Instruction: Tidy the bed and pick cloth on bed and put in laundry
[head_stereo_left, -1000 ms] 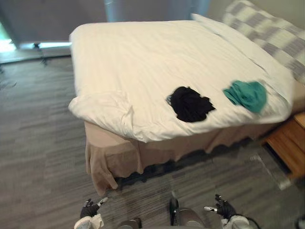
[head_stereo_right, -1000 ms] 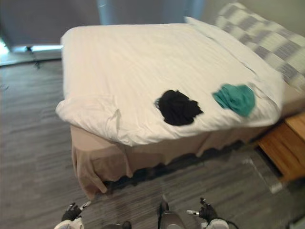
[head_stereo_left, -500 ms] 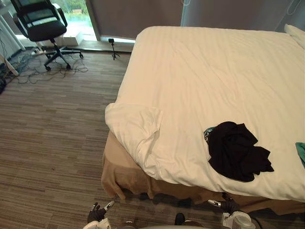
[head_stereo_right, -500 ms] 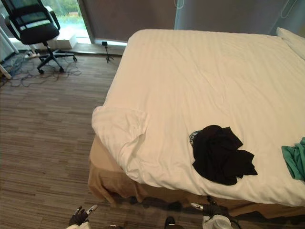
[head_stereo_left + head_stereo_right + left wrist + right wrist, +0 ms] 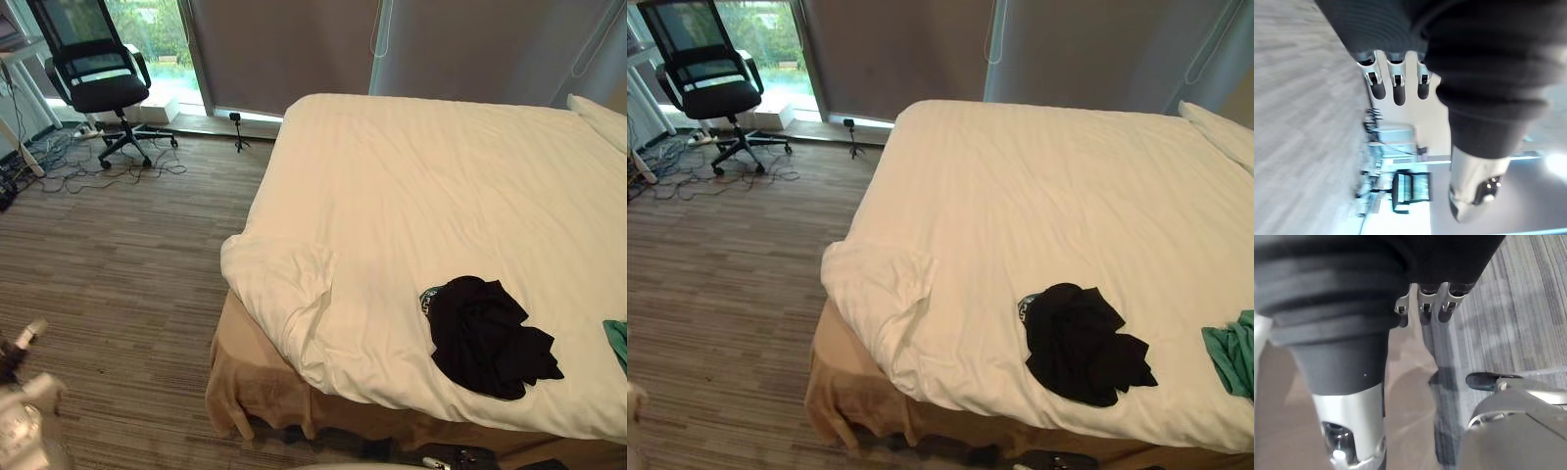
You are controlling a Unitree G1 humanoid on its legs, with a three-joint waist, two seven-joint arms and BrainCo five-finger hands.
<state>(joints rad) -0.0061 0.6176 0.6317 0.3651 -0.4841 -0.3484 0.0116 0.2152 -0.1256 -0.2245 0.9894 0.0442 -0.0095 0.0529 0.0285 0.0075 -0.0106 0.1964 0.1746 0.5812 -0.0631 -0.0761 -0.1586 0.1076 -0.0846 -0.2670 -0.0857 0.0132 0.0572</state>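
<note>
Left hand [image 5: 1397, 82]: fingers straight and relaxed, nothing in them, raised and still moving at the near left over the floor [image 5: 118, 255].
Right hand [image 5: 1425, 301]: fingers loose and empty, low near the bed's near edge.
Black cloth [image 5: 488, 335]: crumpled heap on the bed [image 5: 421, 186], near its near edge, right of centre.
Teal cloth [image 5: 1236, 354]: at the right edge, well apart from the black one.
Duvet corner [image 5: 284, 279]: rumpled and folded back at the near left of the bed.
Step in hand: approach, I judge; neither hand has reached cloth or duvet.
Next move: bring the left hand to the folded duvet corner, keep the right hand low.
</note>
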